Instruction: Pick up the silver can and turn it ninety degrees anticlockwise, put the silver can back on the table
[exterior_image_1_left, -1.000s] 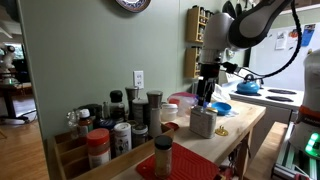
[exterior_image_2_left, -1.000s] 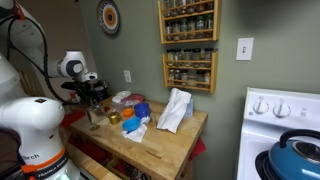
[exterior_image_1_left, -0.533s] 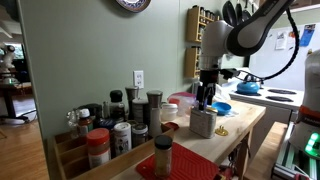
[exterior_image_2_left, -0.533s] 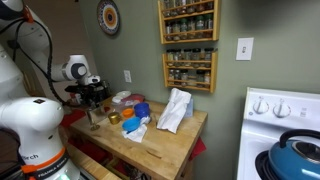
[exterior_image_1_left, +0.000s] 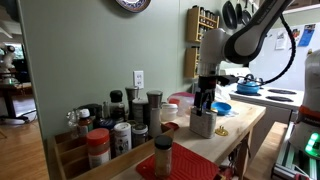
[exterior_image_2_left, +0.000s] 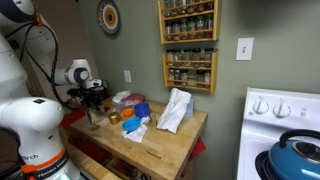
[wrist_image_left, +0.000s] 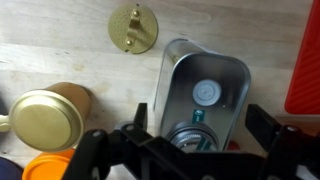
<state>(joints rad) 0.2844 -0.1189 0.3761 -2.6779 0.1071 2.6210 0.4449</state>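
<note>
The silver can (exterior_image_1_left: 203, 122) stands upright on the pale wood table (exterior_image_1_left: 243, 122), near its middle. It also shows in an exterior view (exterior_image_2_left: 95, 117). My gripper (exterior_image_1_left: 204, 103) hangs just above it, fingers pointing down. In the wrist view I look down on the can's closed top (wrist_image_left: 205, 85), which has a round disc on it. The gripper (wrist_image_left: 200, 120) is open, with one dark finger on each side of the can, apart from its walls.
Spice jars (exterior_image_1_left: 110, 125) crowd the table's near end, with a brown-filled shaker (exterior_image_1_left: 162, 155) on a red mat (exterior_image_1_left: 195, 165). A blue bowl (exterior_image_1_left: 220, 107) lies beyond the can. A brass lid (wrist_image_left: 45, 118) and a small gold piece (wrist_image_left: 132, 27) lie close by. A white cloth (exterior_image_2_left: 175, 108) and a stove (exterior_image_2_left: 285, 130) also show.
The arm has come down a little toward the can. The can stays on the table in the same place.
</note>
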